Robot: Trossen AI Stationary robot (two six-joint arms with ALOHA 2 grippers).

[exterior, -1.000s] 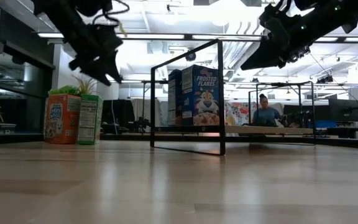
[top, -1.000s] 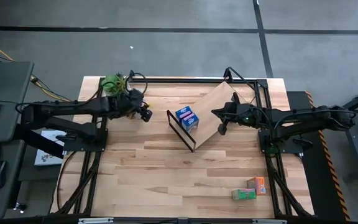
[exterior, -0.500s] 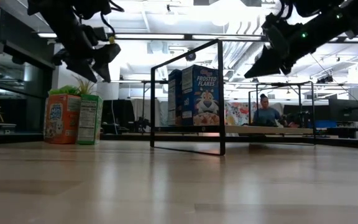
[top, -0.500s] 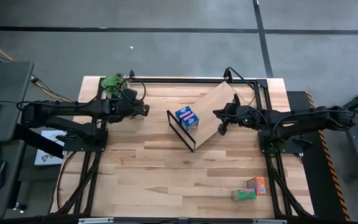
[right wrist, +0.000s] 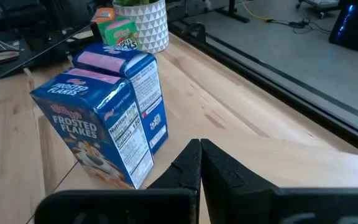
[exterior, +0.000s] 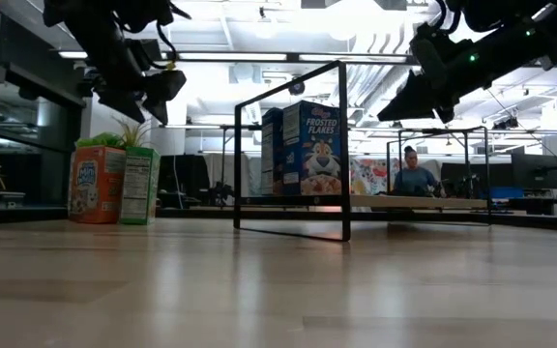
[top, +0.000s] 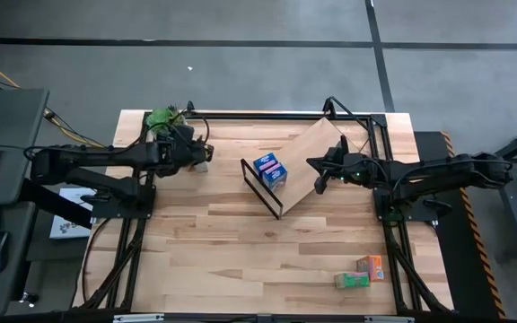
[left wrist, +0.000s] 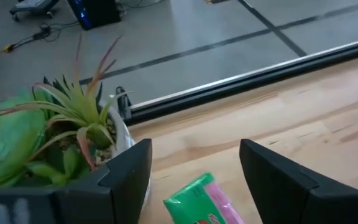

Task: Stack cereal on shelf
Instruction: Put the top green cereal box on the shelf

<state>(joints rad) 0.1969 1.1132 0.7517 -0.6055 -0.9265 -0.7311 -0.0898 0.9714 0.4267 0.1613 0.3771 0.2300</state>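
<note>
The shelf (top: 317, 157) is a light wood panel with a thin black frame (exterior: 343, 145), standing mid-table. Two blue cereal boxes (top: 270, 170) (right wrist: 104, 118) stand upright side by side at it. An orange box (exterior: 95, 184) and a green box (exterior: 141, 184) stand by the potted plant. My left gripper (top: 203, 160) (left wrist: 194, 149) hovers open above that green, pink-topped box (left wrist: 201, 199) without touching it. My right gripper (top: 319, 186) (right wrist: 199, 152) is shut and hangs in the air over the shelf panel, near the blue boxes.
The plant (top: 162, 117) in its white pot (right wrist: 145, 25) sits at the far left corner, right beside my left gripper. Another orange box (top: 372, 266) and green box (top: 352, 281) lie near the table's near right corner. A person (exterior: 414, 179) sits in the room beyond.
My left gripper has moved toward the far left corner, closer to the plant, and has risen a little. It has stayed open. The boxes and the shelf have not moved.
</note>
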